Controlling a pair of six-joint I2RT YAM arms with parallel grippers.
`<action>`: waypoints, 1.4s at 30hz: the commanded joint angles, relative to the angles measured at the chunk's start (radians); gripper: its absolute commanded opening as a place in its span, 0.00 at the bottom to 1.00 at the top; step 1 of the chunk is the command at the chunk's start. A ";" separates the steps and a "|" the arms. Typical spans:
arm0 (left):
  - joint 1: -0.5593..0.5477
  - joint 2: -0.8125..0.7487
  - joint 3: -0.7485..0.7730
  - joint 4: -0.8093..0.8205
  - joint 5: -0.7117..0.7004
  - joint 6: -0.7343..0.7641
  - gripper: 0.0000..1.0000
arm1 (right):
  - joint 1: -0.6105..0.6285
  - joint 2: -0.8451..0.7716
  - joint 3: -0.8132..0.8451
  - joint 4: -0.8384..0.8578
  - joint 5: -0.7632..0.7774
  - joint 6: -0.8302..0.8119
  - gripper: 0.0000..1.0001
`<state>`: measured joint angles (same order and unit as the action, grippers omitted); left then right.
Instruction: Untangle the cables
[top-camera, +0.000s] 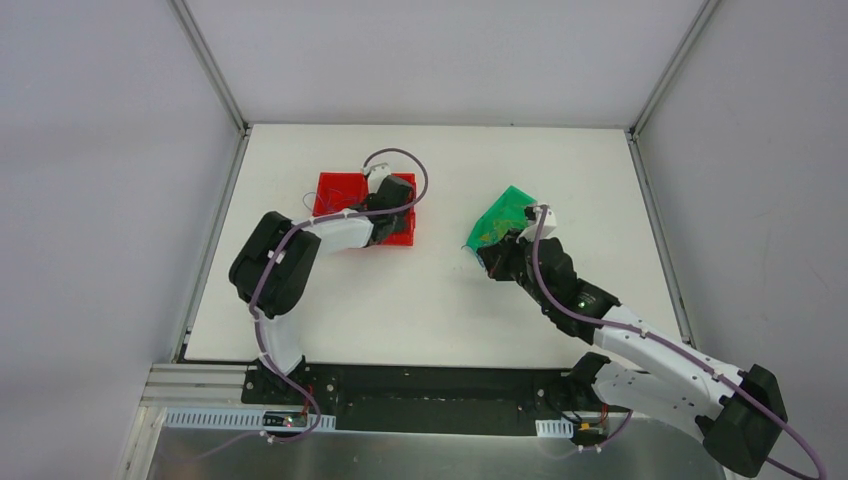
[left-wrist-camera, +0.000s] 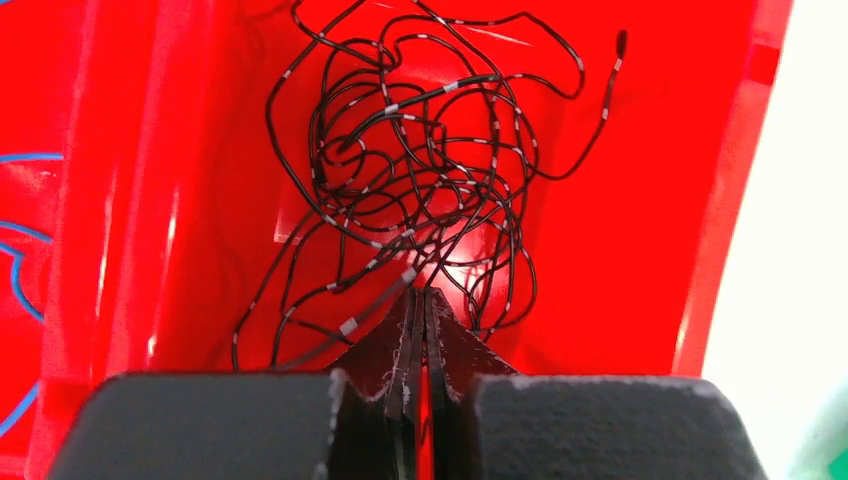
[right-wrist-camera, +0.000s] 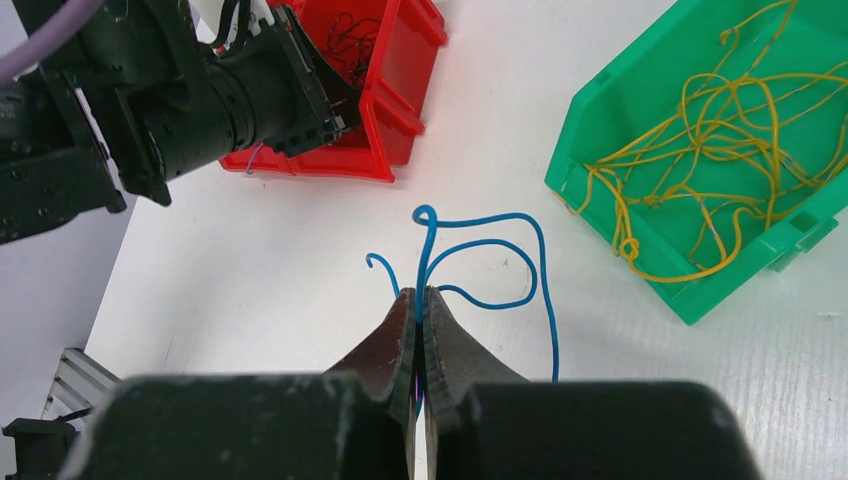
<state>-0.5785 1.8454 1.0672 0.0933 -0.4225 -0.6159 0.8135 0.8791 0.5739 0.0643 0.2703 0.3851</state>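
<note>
Left arm (top-camera: 300, 250): bent at the elbow and reaching across the white table (top-camera: 440, 300), wrist over the red bin (top-camera: 335, 195), fingers aimed down into it.
Left gripper (left-wrist-camera: 420, 300): clenched; black strands run right up to its tips, and I cannot tell whether one is pinched.
Black wires (left-wrist-camera: 400, 180): a loose snarl on the red bin's floor, marked with short white bands. It has no single long axis; one free end points to the far right corner in the left wrist view.
Right arm (top-camera: 640, 345): stretched diagonally toward the table's middle, wrist just beside the green bin (top-camera: 505, 215).
Right gripper (right-wrist-camera: 420, 295): closed, pinching the blue wire (right-wrist-camera: 424, 215).
Blue wire: runs straight away from the fingertips, curls at its far end, then loops to the right and back. It sits over bare table between the two bins.
Yellow wires (right-wrist-camera: 720, 150): tangled inside the green bin, spread along its length.
</note>
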 joint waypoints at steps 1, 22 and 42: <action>0.034 0.045 0.110 -0.147 0.163 0.012 0.05 | -0.004 0.006 0.009 0.034 -0.009 0.009 0.00; 0.034 -0.397 0.095 -0.265 0.276 0.162 0.66 | -0.003 0.155 0.039 0.132 -0.216 -0.040 0.00; 0.017 -1.253 -0.383 -0.207 -0.270 0.058 0.82 | 0.155 1.023 0.860 0.242 -0.260 -0.125 0.00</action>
<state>-0.5438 0.7387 0.7322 -0.1444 -0.5076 -0.5156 0.9676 1.7638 1.2728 0.2512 0.0536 0.2546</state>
